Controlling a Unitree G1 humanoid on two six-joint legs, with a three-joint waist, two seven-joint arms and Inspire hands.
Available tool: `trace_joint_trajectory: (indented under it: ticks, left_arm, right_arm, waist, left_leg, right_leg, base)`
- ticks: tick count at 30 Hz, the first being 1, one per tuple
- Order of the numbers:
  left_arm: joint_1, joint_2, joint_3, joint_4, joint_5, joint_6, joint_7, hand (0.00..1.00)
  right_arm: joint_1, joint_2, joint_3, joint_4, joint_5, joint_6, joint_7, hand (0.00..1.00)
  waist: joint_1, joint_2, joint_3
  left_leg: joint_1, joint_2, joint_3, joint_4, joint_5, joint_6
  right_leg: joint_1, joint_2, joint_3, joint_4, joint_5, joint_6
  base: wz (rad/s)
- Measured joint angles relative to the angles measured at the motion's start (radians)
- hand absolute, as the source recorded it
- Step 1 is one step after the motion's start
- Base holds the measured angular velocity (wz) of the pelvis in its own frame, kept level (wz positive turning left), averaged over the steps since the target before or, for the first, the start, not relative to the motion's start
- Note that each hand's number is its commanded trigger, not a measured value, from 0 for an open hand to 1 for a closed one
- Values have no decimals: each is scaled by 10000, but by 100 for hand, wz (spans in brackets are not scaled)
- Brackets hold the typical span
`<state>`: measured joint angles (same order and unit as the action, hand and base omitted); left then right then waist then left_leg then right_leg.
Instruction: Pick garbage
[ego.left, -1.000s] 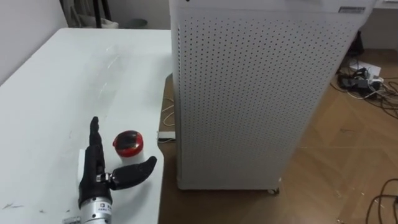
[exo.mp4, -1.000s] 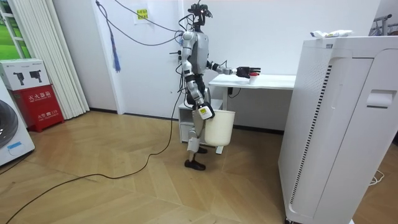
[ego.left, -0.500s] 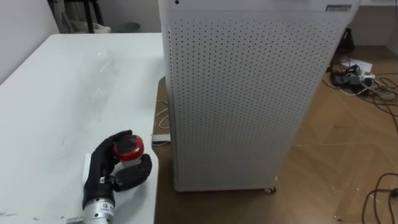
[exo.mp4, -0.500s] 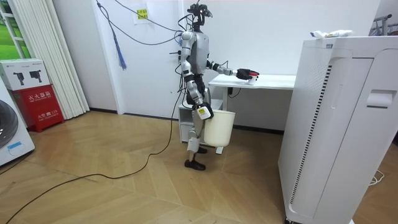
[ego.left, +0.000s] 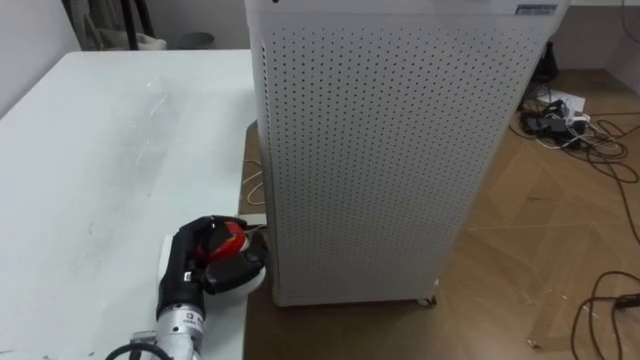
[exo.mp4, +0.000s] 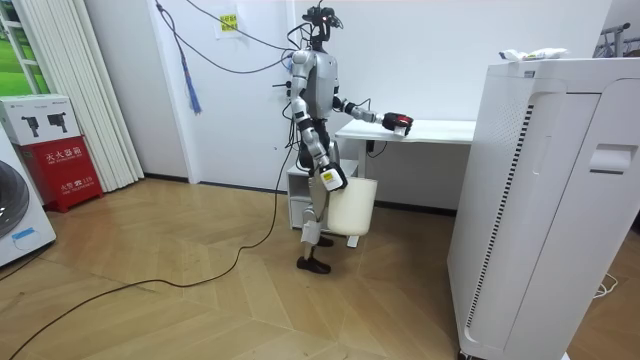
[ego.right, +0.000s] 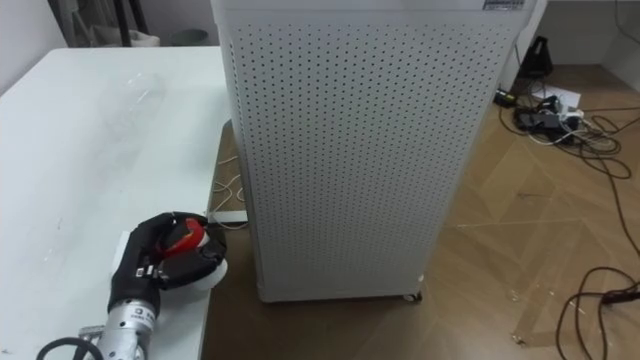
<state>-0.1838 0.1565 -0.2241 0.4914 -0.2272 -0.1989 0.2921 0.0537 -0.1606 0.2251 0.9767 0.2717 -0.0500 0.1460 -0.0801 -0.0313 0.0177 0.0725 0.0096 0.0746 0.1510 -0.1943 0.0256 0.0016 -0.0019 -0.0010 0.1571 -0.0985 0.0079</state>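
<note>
White tabletop (ego.left: 90, 150), faintly smeared, carries little; at its near right edge the left hand (ego.left: 198, 265) has its fingers curled round a small red-topped container (ego.left: 229, 240). A tall white perforated cabinet (ego.left: 370, 150) stands just beside the tabletop on wood parquet floor (ego.left: 540, 230). The right hand (exo.mp4: 329, 180) grips a white bin (exo.mp4: 355, 210) and holds it off the floor.

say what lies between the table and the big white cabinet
In the right eye view: a narrow strip of wood floor with a thin white cable, between table and cabinet.
</note>
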Motion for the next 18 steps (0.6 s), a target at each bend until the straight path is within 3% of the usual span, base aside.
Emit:
trace_joint_trajectory:
  ticks: [7,12,18]
  left_arm:
    - [10,-44,-289,-168,-18,102,-697,100]
    - [9,-256,-778,-1205,0,492,-1402,100]
    - [9,-225,-1646,-3008,-601,514,-2121,100]
  right_arm:
    - [-450,-8,-24,-131,-55,-2,-345,100]
    - [-930,-30,-14,-752,-7,-3,-610,100]
    - [-1292,-43,-11,-1186,441,-43,-826,100]
  waist:
    - [-7,-96,-28]
    - [-4,-195,-28]
    - [-52,-305,15]
  left_leg:
    - [-197,-1,34,79,4,1]
    - [-433,-19,35,251,7,7]
    - [-452,-63,57,285,7,7]
  right_leg:
    - [-247,-7,0,133,-5,2]
    - [-452,-57,-54,246,-5,3]
    - [-468,-97,-74,271,-44,32]
  base:
    - [-2]
    - [1]
    - [-1]
